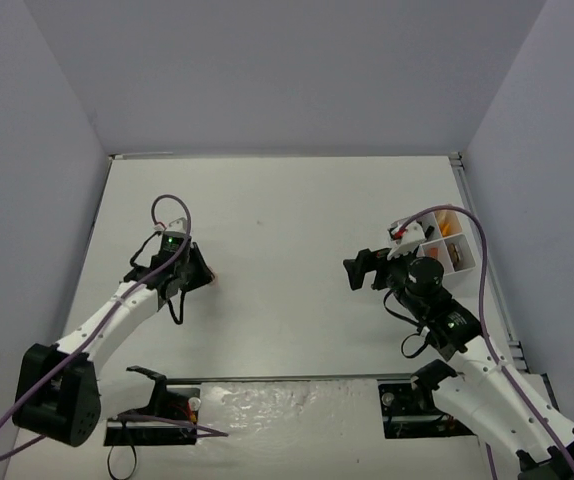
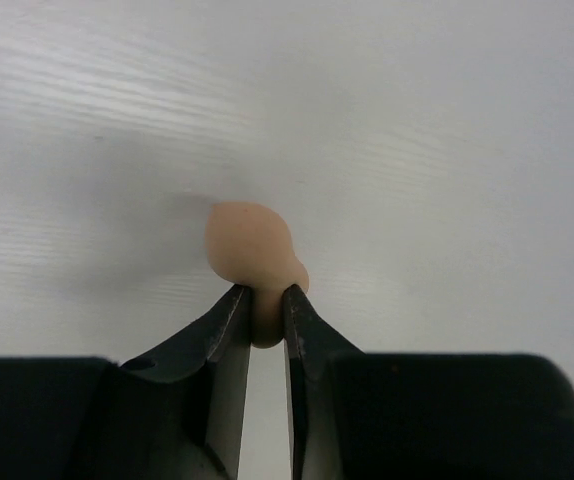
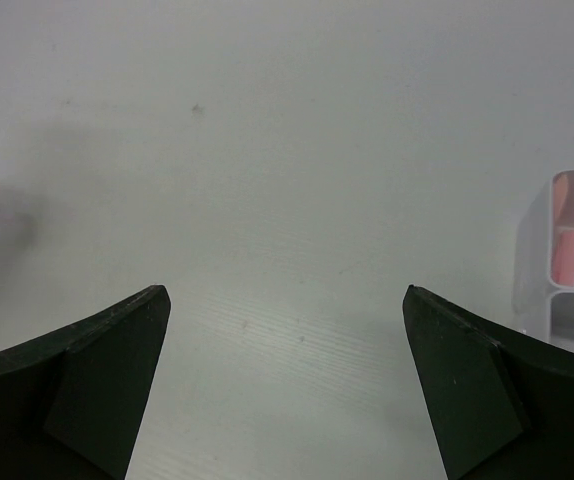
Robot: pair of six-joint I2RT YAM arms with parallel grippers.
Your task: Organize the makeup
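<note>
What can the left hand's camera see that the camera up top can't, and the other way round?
Only the left wrist view shows the rounded shape of the beige sponge, squeezed between the two dark fingers of the left gripper. Only the top view shows the right gripper, wide open, near the white tray. Both show the left gripper, a bit of the sponge and the pale table.

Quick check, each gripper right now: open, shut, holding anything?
Left gripper: shut on the beige sponge.
Right gripper: open, holding nothing.
</note>
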